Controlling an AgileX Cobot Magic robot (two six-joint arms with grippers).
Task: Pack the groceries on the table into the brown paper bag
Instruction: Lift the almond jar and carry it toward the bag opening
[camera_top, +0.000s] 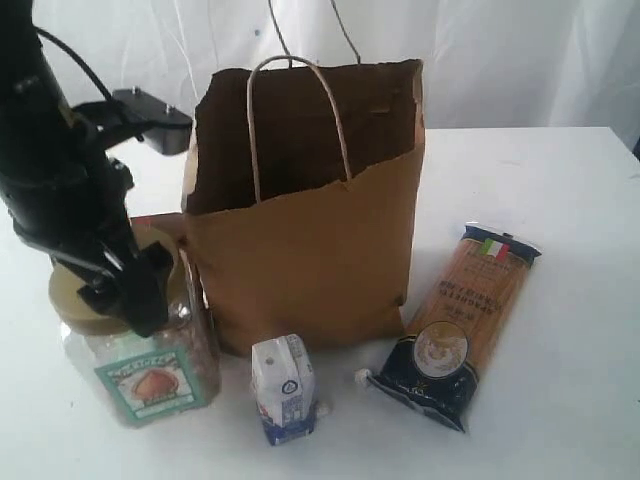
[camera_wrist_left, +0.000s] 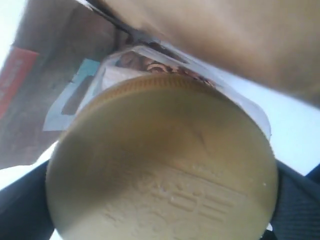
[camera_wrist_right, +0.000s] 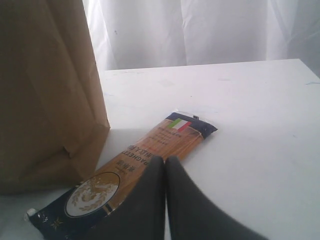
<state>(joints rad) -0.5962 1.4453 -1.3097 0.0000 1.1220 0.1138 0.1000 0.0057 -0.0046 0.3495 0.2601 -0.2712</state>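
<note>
Left wrist view: left pincer (camera_wrist_left: 162, 210) spread astride nut jar (camera_wrist_left: 165, 145) lid; jar likely heavy, slick; grip ribbed rim. Right pincer (camera_wrist_right: 165, 163) pressed together.

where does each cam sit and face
Exterior: off the arms, looking down at brown paper bag, nut jar, spaghetti pack; left gripper shows.
Left wrist: just above the jar's tan lid; fingers flank it.
Right wrist: low over table, facing spaghetti pack; shut right gripper shows.
Shared: bag and spaghetti, exterior and right wrist.
</note>
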